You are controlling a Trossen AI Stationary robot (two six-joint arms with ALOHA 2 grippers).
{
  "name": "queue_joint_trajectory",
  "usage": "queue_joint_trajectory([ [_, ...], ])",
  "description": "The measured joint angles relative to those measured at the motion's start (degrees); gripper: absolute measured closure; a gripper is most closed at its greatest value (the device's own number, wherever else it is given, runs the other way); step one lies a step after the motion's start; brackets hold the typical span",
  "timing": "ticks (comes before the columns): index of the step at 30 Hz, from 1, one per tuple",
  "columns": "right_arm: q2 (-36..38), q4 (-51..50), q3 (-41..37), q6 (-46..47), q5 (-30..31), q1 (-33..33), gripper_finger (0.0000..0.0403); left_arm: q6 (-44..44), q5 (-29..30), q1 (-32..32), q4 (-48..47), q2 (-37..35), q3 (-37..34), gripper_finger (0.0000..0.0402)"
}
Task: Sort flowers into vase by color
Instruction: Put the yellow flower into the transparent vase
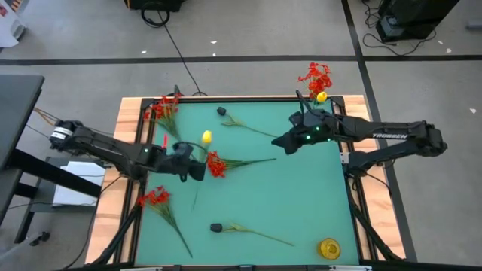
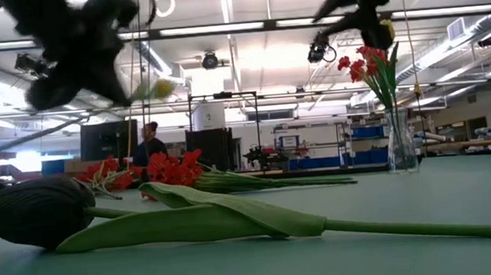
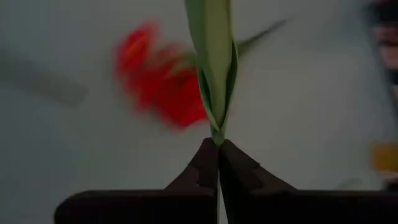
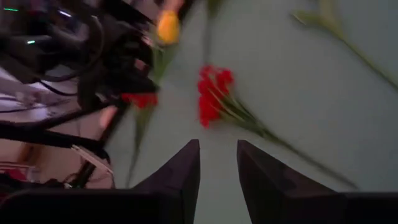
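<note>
From the table-level camera, the nearest thing to me is a dark-headed flower (image 2: 36, 211) lying flat, its long green stem running off across the green table (image 2: 460, 186). Overhead I pick it up near the table's front edge (image 1: 216, 226), with a round yellow object (image 1: 329, 248) at the front right corner and a red flower (image 1: 156, 198) lying at the front left.

Mid-table now: my left gripper (image 1: 197, 167) is pinched tight on the green stem of the yellow flower (image 1: 206, 137); the left wrist camera shows both fingers (image 3: 202, 171) pressed together with the folded leaf and stem rising out from between them. Just beside it lies another red flower (image 1: 215, 164), stem pointing right.

My right gripper (image 1: 280, 141) hovers over the right half, fingers parted and holding nothing; its wrist camera confirms the gap.

Farther back, a second dark-headed flower (image 1: 222, 111) rests on the mat. At the far left corner sits a bunch of red blooms (image 1: 163, 110); at the far right the glass vase (image 2: 400, 143) stands upright holding red flowers and a yellow one (image 1: 321, 96)
</note>
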State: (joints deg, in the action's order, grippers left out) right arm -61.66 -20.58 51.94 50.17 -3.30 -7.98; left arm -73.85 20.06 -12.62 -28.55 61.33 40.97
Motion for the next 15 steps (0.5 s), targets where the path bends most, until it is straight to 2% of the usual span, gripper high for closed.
queue_joint_trajectory([
  [3,-1.0,5.9,0.0,-3.3,5.3,3.6,0.0265,17.5,2.2,2.3,11.3,-0.2,0.8,0.0394],
  [6,-2.5,12.2,0.0,-5.6,10.1,5.9,0.0243,29.7,0.7,5.8,23.8,-0.1,0.8,0.0394],
  [9,-4.5,18.9,0.0,-9.6,12.7,7.4,0.0217,36.2,-4.1,10.2,34.1,1.4,0.8,0.0394],
  [15,-9.0,33.1,0.0,-22.7,17.2,8.2,0.0174,45.0,-15.1,16.3,48.7,5.9,0.9,0.0395],
])
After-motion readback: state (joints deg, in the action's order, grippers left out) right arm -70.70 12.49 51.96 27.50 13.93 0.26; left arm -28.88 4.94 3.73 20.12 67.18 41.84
